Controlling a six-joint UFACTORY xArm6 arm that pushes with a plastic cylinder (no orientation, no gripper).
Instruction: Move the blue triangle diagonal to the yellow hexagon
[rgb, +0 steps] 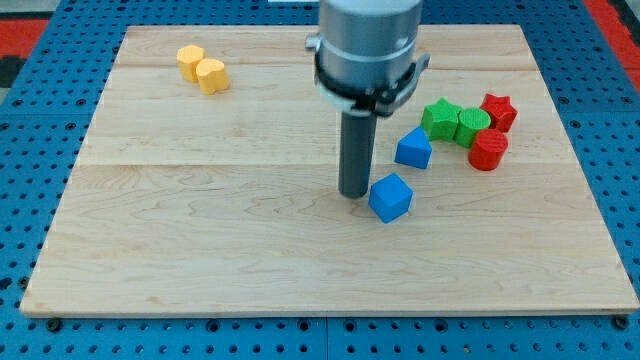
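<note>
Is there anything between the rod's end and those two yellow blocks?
No. From my tip to the yellow blocks, the camera view shows only bare board.

Board (200, 230) pale wood w/ grain; 2 yellow blocks (203, 69); 2 blue blocks (400, 172); 2 green blocks (456, 121); 2 red blocks (493, 130); rod dark grey, my tip (353, 193); surround blue, dotted.
</note>
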